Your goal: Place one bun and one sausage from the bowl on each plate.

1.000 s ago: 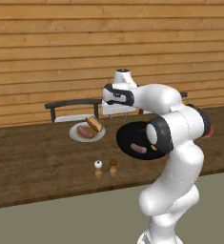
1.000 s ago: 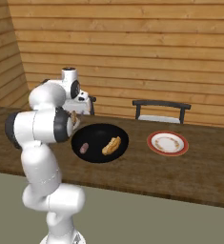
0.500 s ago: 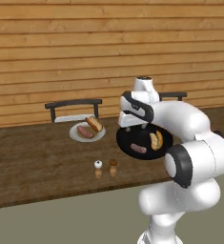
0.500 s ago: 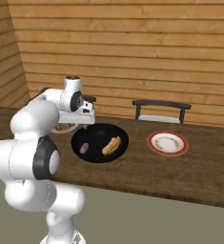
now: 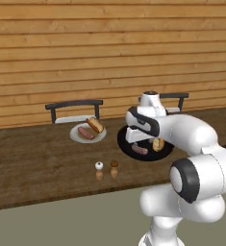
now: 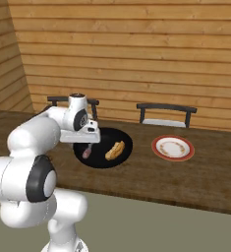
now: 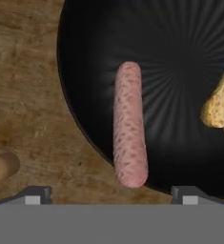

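On the dark wooden counter (image 5: 32, 158), the pale grey-white plate (image 5: 76, 135) at the left is seen already served, a bun (image 5: 95, 125) and a sausage (image 5: 85, 133) lying on it side by side. In front of it stand two small shakers (image 5: 106, 169), well apart from everything else. To their right, the arm, which a second ago was held higher up, has been brought down over the black bowl (image 6: 121, 138), so that the gripper (image 7: 110, 194) is now poised directly above the bowl's remaining sausage (image 7: 128, 125). In the hand view the two fingertips (image 7: 37, 194) are spread wide to either side of that sausage, and nothing is held between them. The remaining bun (image 6: 115, 149) lies just beside the sausage in the bowl, not touching it. Farthest right, the reddish-pink plate (image 6: 173, 147) is still bare of food. One plate is thus judged finished, and the second round is judged to have begun with a reach for the sausage; a further descent and a closing of the fingers across its width would be needed before it could be carried to the red plate.
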Controlling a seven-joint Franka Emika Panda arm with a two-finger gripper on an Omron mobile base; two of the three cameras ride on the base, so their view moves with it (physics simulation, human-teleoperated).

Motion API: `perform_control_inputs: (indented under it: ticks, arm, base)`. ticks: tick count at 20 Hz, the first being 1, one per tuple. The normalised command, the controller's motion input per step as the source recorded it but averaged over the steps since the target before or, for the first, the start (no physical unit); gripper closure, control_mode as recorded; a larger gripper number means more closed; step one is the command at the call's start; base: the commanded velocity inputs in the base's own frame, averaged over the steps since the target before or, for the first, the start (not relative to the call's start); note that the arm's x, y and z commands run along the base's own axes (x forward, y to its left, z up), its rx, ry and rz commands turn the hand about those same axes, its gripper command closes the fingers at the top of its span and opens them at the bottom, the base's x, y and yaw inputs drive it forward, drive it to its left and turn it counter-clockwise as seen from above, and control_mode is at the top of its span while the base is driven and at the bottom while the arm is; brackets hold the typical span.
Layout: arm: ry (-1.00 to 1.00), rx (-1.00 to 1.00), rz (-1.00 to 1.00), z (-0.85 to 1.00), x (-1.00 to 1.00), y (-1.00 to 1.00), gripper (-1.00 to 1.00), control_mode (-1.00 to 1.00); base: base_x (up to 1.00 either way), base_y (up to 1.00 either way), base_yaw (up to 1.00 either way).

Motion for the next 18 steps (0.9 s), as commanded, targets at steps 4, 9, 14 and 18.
perform_control_inputs:
  ticks: [4, 9, 14, 18]
  arm:
    - [0.08, 0.05, 0.00, -0.09, 0.16, -0.32, -1.00, -1.00]
    - [0.03, 0.00, 0.00, -0.24, 0.14, 0.08, -1.00, -1.00]
    - [0.02, 0.00, 0.00, -0.28, 0.04, 0.03, -1.00, -1.00]
    - [0.00, 0.00, -0.02, -0.21, 0.00, 0.00, -1.00, -1.00]
  base:
    - [0.00, 0.00, 0.00]
    - [0.00, 0.00, 0.00]
    - [0.00, 0.00, 0.00]
    - [0.00, 0.00, 0.00]
